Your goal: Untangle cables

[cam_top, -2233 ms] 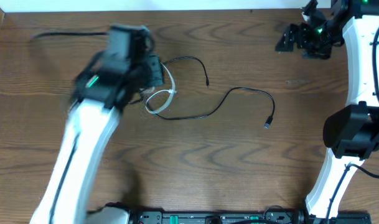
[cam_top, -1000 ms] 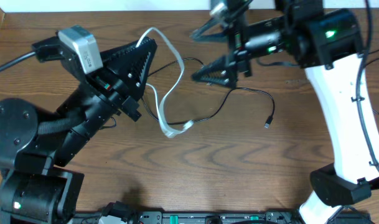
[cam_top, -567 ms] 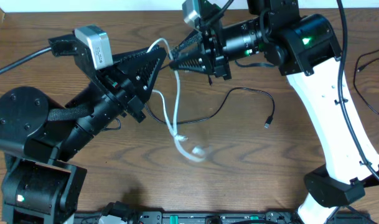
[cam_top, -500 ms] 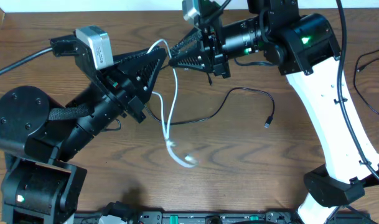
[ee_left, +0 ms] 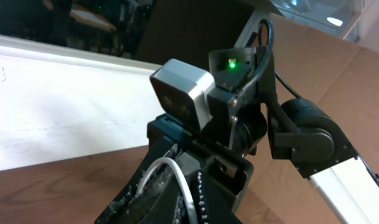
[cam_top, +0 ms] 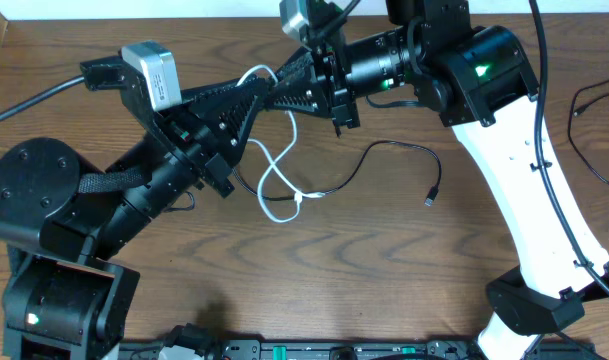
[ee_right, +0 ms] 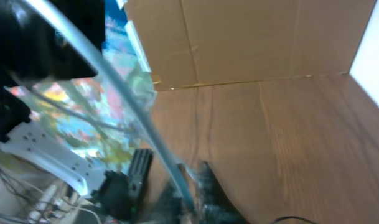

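Note:
The white cable [cam_top: 297, 199] is lifted off the table. My left gripper [cam_top: 252, 88] is shut on its top bend, and my right gripper [cam_top: 276, 97] is shut on the same cable right beside it. Below them the cable hangs in a crossed loop well above the wood. In the left wrist view it arches between the dark fingers [ee_left: 172, 163]. The right wrist view shows it as a pale strand [ee_right: 133, 112] running down into the right gripper [ee_right: 190, 198]. The black cable [cam_top: 409, 146] lies flat on the table. Its left part passes under the white loop and its plug lies at the right.
A separate thin black wire [cam_top: 589, 110] lies at the far right edge. The left arm's thick lead [cam_top: 24, 105] crosses the back left. The right arm's white link [cam_top: 514, 190] spans the right side. Cardboard [ee_right: 251, 37] stands beyond the table.
My right gripper has moved left up to the left gripper and shut on the white cable. The hanging white loop swung and drew up shorter. The left gripper has kept its hold.

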You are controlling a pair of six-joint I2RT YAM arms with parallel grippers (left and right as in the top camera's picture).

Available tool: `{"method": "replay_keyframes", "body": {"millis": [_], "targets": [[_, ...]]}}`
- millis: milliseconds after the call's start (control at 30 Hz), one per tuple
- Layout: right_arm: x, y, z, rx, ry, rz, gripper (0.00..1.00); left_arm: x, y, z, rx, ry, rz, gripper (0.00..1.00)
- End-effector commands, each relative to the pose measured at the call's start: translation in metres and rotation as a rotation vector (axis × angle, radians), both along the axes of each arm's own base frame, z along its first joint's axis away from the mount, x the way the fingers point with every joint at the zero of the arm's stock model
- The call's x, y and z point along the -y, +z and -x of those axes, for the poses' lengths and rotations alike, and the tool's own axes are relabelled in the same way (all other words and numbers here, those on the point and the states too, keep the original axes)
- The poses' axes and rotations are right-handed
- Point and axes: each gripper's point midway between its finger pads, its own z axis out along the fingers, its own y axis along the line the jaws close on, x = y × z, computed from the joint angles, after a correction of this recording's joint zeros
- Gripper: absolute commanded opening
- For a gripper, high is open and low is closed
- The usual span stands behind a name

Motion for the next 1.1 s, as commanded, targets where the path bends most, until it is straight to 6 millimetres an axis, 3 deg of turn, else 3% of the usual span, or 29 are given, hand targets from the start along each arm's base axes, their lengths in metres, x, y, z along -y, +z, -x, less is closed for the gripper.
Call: {"method": "replay_keyframes", "body": {"millis": [0,100,200,300,400,533,633,667,867,1067], "targets": [[-0.003,-0.002,-0.009,-0.060,-0.045,0.014,0.01,0.001,0.007,0.005,0.011,-0.015,0.010,0.07],[0.005,-0.012,-0.044,-0.133,-0.265,0.084,0.01,0.001,0.001,0.002,-0.009,-0.010,0.004,0.08],[0.032,-0.019,-0.084,-0.168,-0.518,0.136,0.01,0.000,-0.009,-0.007,-0.052,0.011,-0.009,0.17],[0.077,-0.010,-0.114,-0.171,-0.739,0.138,0.01,-0.002,-0.024,-0.020,-0.110,0.042,-0.025,0.26],[0.125,0.008,-0.128,-0.168,-0.893,0.104,0.01,0.001,-0.038,-0.031,-0.160,0.044,-0.039,0.30],[0.208,0.031,-0.132,-0.191,-1.112,0.055,0.01,0.005,-0.055,-0.049,-0.218,0.043,-0.055,0.32],[0.271,0.033,-0.128,-0.233,-1.270,0.051,0.01,0.008,-0.070,-0.060,-0.269,0.043,-0.069,0.33],[0.300,0.029,-0.125,-0.259,-1.344,0.060,0.01,0.009,-0.077,-0.065,-0.295,0.043,-0.076,0.33],[0.418,-0.007,-0.114,-0.414,-1.671,0.127,0.01,0.014,-0.110,-0.084,-0.404,0.043,-0.106,0.33],[0.509,-0.052,-0.098,-0.615,-1.924,0.179,0.01,0.017,-0.128,-0.097,-0.421,0.035,-0.154,0.33]]}}
